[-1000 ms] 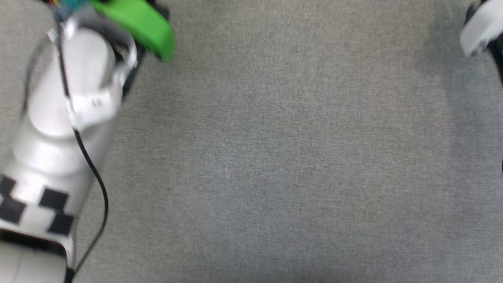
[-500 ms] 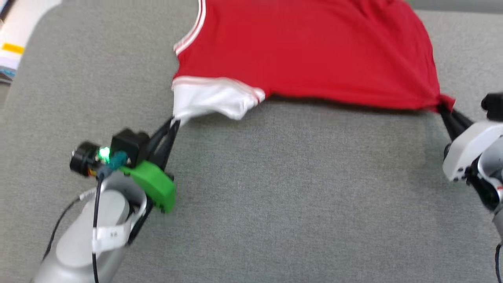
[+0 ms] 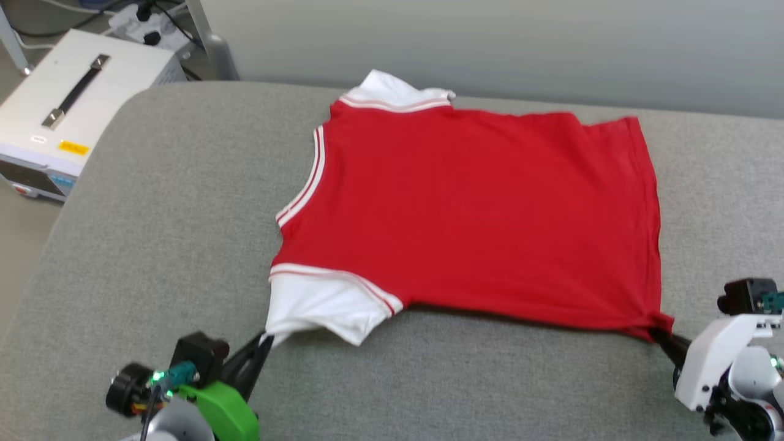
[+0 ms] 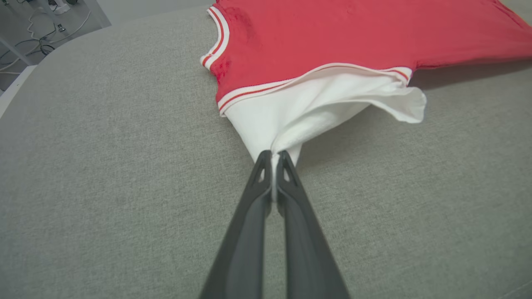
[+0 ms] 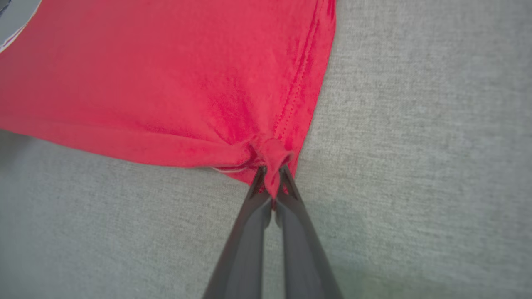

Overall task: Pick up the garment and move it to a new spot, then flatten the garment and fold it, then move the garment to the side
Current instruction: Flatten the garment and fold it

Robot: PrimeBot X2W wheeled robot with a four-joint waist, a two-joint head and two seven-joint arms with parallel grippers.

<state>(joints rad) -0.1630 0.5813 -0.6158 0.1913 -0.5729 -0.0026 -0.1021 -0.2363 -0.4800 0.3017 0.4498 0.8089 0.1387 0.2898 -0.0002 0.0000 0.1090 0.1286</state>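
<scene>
The garment point(image 3: 471, 208), a red T-shirt with white sleeves and striped trim, lies spread on the grey padded table point(image 3: 171, 202), plain side up. My left gripper point(image 3: 264, 340) is shut on the tip of the near white sleeve point(image 4: 307, 108), at the lower left of the head view. My right gripper point(image 3: 660, 334) is shut on the near red hem corner point(image 5: 272, 160) at the lower right. The near edge is stretched between the two and lifted a little, with shadow under it. In each wrist view the fingers point(image 4: 266, 195) point(image 5: 266, 199) pinch bunched cloth at their tips.
A white box with a black handle point(image 3: 67, 110) stands off the table's far left corner, with cables and a metal leg point(image 3: 208, 37) behind it. A pale wall point(image 3: 490, 43) runs along the far edge. Bare grey surface lies left of and in front of the shirt.
The head camera has tilted up, from bare table to the whole shirt. Both grippers keep their hold on the sleeve and hem corner.
</scene>
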